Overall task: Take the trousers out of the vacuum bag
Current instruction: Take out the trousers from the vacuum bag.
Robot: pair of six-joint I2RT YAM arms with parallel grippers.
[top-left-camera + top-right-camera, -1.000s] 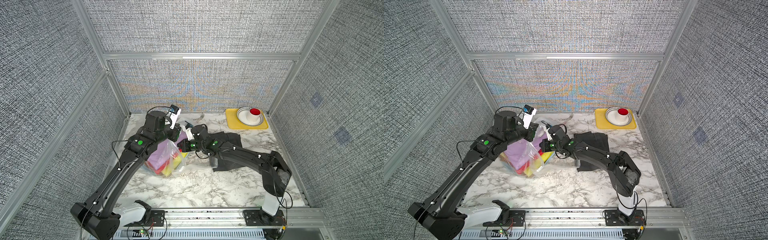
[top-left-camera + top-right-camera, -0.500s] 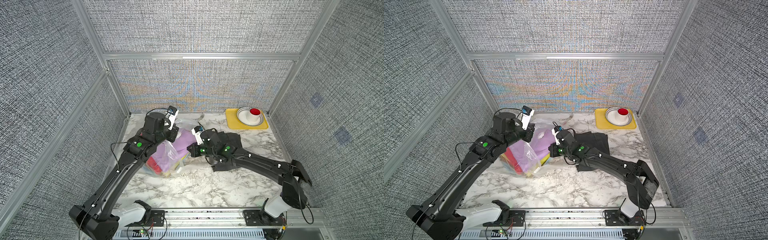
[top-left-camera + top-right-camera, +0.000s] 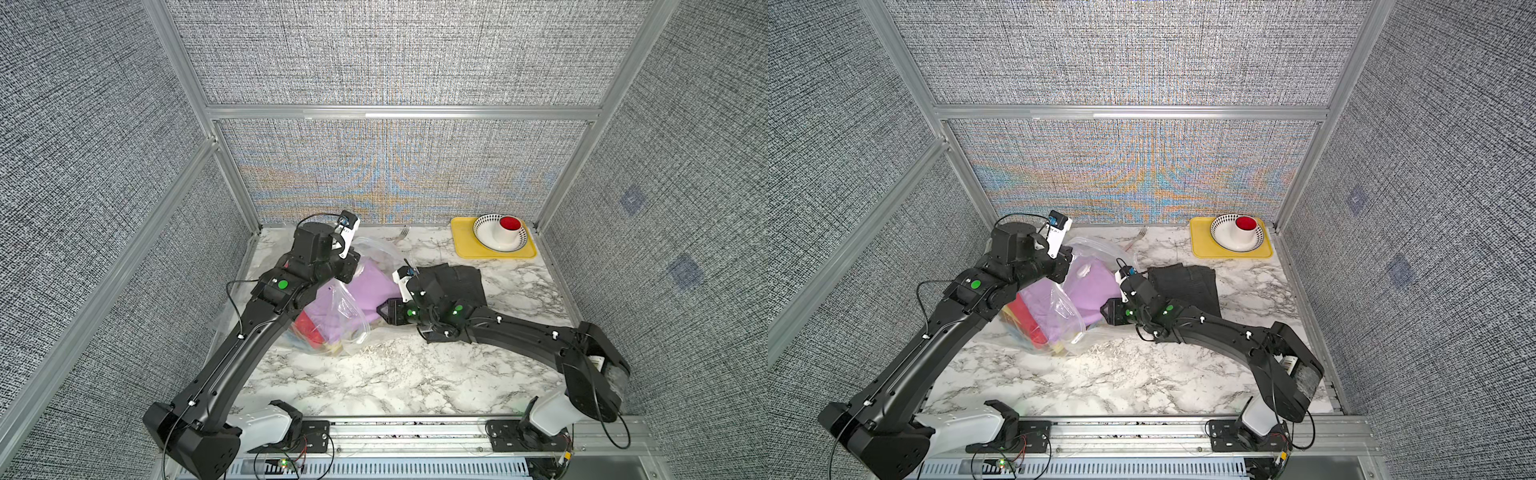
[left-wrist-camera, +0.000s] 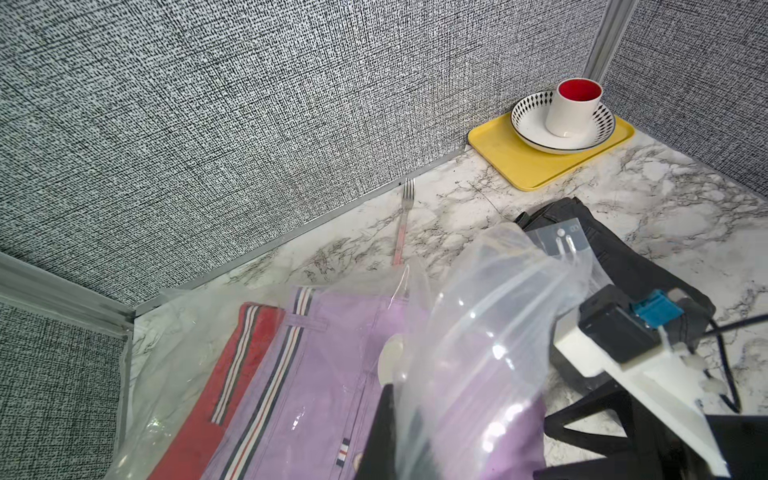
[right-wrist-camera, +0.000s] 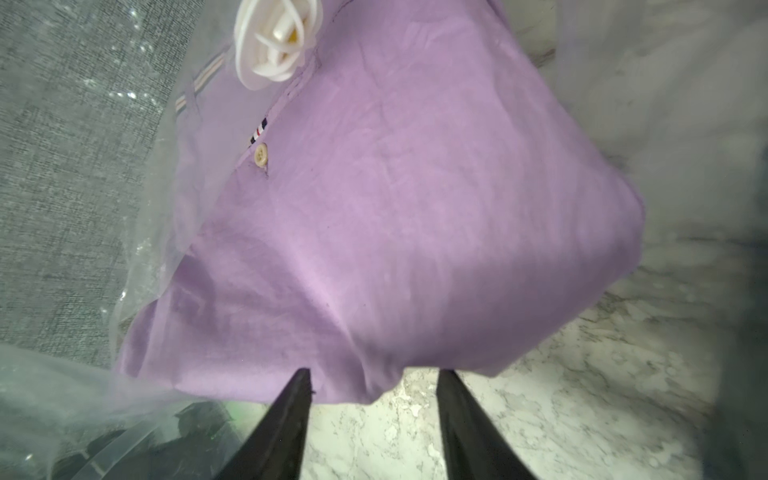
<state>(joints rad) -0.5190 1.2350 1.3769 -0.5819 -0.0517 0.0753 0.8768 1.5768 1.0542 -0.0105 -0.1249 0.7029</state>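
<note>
Right jaws parted beside lilac trousers (image 5: 395, 208)

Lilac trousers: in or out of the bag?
Partly out. Lilac trousers: waistband end under the vacuum bag's plastic near the valve; opposite end bare over the table.

Right gripper (image 5: 375, 371) jaws newly apart

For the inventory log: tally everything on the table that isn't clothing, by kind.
vacuum bag: 1
yellow tray: 1
bowl: 1
cup: 1
fork: 1
Total: 5
</note>
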